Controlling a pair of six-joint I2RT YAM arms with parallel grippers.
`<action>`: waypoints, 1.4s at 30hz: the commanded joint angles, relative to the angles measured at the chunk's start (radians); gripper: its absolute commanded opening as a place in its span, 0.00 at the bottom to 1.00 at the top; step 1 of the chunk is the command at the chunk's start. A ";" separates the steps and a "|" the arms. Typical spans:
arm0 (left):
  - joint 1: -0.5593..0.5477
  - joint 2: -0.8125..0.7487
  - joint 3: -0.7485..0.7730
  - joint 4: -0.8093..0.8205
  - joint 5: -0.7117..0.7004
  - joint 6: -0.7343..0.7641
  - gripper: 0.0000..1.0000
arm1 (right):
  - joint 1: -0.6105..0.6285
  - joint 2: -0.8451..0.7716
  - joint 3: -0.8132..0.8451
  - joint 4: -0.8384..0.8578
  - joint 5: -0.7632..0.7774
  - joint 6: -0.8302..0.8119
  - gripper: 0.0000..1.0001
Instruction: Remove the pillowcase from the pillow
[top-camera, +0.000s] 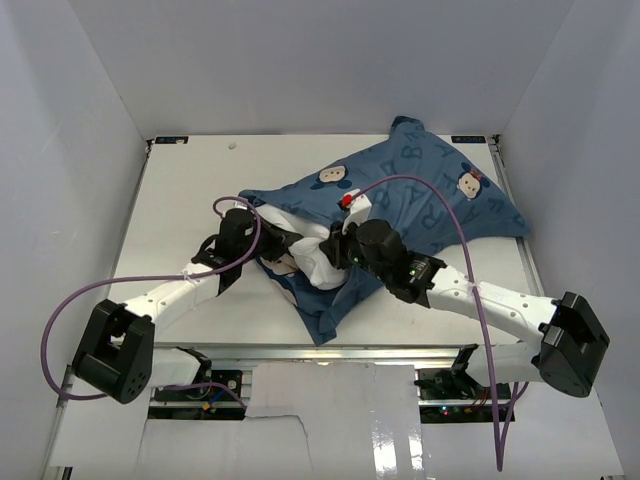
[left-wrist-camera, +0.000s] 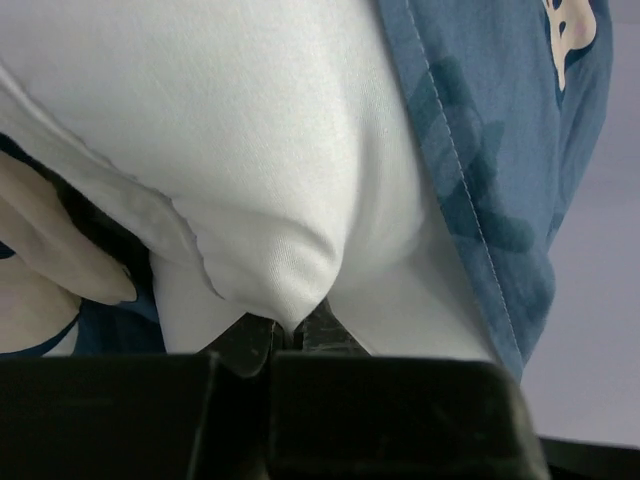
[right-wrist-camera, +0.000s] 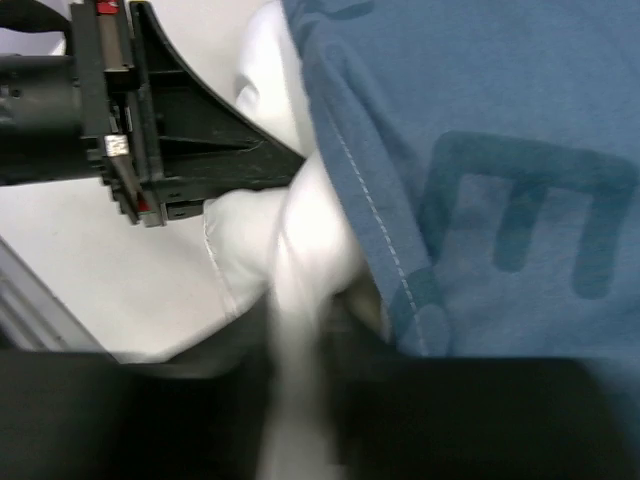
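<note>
The blue pillowcase (top-camera: 430, 200) lies spread over the middle and right of the table, its open end toward the arms. A bunched end of the white pillow (top-camera: 320, 262) sticks out of that opening. My left gripper (top-camera: 292, 243) is shut on a pinch of the pillow (left-wrist-camera: 250, 150), with the pillowcase hem (left-wrist-camera: 480, 150) just to its right; the jaws (left-wrist-camera: 285, 328) meet on the white fabric. My right gripper (top-camera: 335, 250) is right beside it. In the right wrist view a twist of the pillow (right-wrist-camera: 310, 230) runs between my slightly open jaws (right-wrist-camera: 300, 350), next to the pillowcase (right-wrist-camera: 500, 150).
White walls close in the table (top-camera: 190, 200) on the left, right and back. The table's front edge (top-camera: 330, 348) is just below the fabric. Purple cables (top-camera: 450, 215) loop over both arms. The left gripper's fingers (right-wrist-camera: 230, 150) show close by in the right wrist view.
</note>
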 joint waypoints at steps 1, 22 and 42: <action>-0.010 -0.037 -0.021 0.036 -0.039 0.021 0.00 | 0.036 -0.022 0.050 0.128 -0.097 0.040 0.42; -0.006 -0.229 0.166 -0.240 -0.246 0.112 0.00 | 0.036 -0.384 -0.084 -0.179 -0.028 -0.038 0.75; 0.144 -0.240 0.316 -0.349 -0.026 0.265 0.00 | -0.104 -0.217 -0.213 -0.096 0.355 0.097 0.08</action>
